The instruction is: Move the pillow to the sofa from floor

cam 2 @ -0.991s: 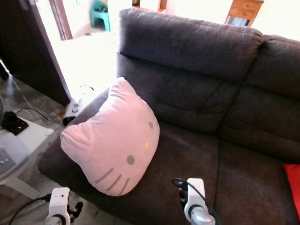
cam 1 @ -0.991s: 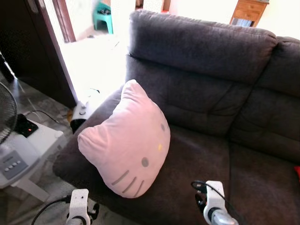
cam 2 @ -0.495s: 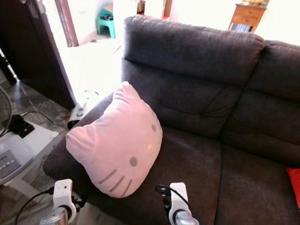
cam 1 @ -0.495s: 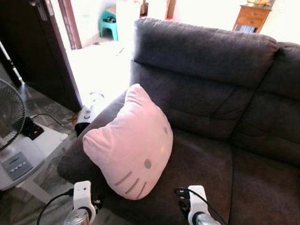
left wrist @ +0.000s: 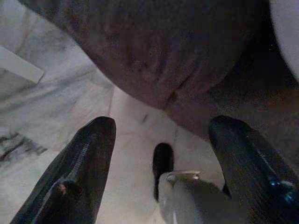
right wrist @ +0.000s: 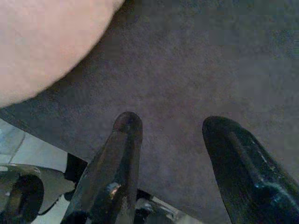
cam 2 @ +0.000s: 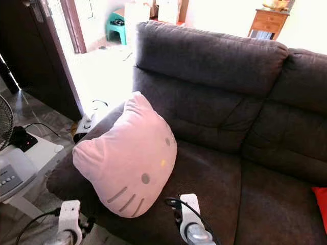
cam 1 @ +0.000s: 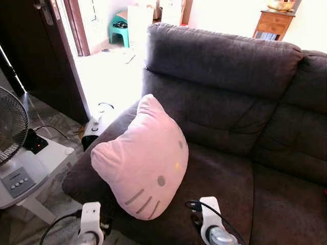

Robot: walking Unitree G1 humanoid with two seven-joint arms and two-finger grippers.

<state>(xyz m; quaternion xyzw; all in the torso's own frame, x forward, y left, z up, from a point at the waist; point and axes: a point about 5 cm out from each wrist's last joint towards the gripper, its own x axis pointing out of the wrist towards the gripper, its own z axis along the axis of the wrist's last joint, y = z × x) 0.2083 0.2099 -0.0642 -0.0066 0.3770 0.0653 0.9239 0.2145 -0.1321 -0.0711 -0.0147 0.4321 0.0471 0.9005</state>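
Left wrist view shows my left gripper (left wrist: pixel 161 128) with its two black fingers (left wrist: pixel 88 154) spread apart and holding nothing, hanging over the pale marble floor (left wrist: pixel 56 107) just in front of the rounded front edge of the sofa (left wrist: pixel 154 51). My right gripper (right wrist: pixel 173 123) is likewise spread and empty, poised above the dark grey seat cushion (right wrist: pixel 196 60), with the pink edge of the pillow (right wrist: pixel 46 42) close beside it but not touched by either finger.

From my head camera, both of my wrists sit low at the near edge of the scene, the left one (cam 1: pixel 91 222) before the sofa's front and the right one (cam 1: pixel 210 224) over the seat. The pillow (cam 1: pixel 145 158), a pink cat-face cushion with ears, grey eyes, a yellow nose and grey whiskers, is on the sofa's left seat, propped upright and tilted, leaning back near the armrest end. The sofa (cam 1: pixel 225 66) is dark grey fabric with a tall padded back.

On my left stands a white fan (cam 1: pixel 13 148) on a small white table, with a black power strip (cam 1: pixel 36 143) beside its base and a small white appliance (cam 1: pixel 93 130) beside the sofa. Beyond a bright doorway is a teal plastic stool (cam 1: pixel 118 30), and a wooden cabinet (cam 1: pixel 271 20) stands behind the sofa.
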